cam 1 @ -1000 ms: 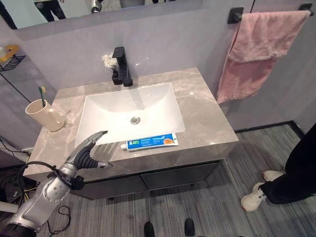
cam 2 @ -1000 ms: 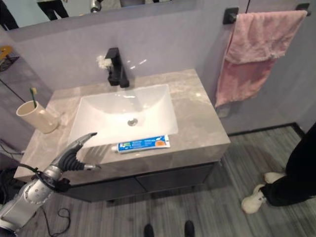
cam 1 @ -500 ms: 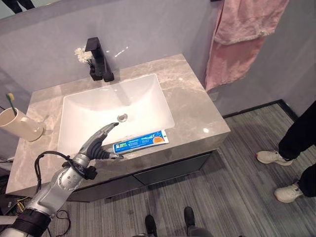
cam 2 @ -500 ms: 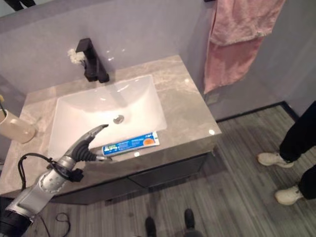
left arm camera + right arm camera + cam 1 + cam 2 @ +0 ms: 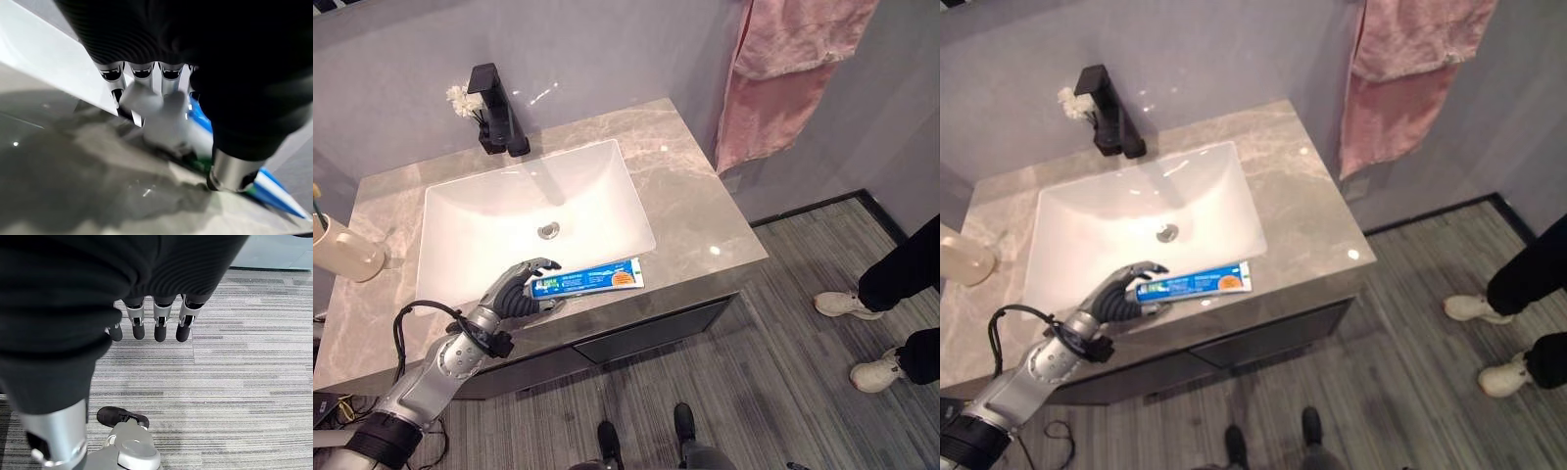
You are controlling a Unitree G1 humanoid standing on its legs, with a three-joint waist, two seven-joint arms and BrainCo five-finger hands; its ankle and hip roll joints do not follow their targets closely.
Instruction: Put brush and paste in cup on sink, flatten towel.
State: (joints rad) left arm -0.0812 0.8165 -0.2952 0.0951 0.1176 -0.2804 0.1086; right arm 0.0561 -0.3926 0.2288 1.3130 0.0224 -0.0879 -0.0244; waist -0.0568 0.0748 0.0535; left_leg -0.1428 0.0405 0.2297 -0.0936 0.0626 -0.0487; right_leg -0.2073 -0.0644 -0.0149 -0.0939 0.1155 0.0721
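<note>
Left hand has come down, fingers now closing round the toothpaste tube's white end

The left arm is a silver-grey metal limb built of rounded segments, with a dark cuff at its lower end. The left hand wears a dark ribbed cover over its palm and thumb base (matte black, finely grooved like a bellows). From under the cover come silver fingers with dark tips and small dark slots near their roots. Its thumb is a smooth silver cylinder. The right hand is made alike: black ribbed cover, silver fingers capped in black, a stout silver thumb.
</note>
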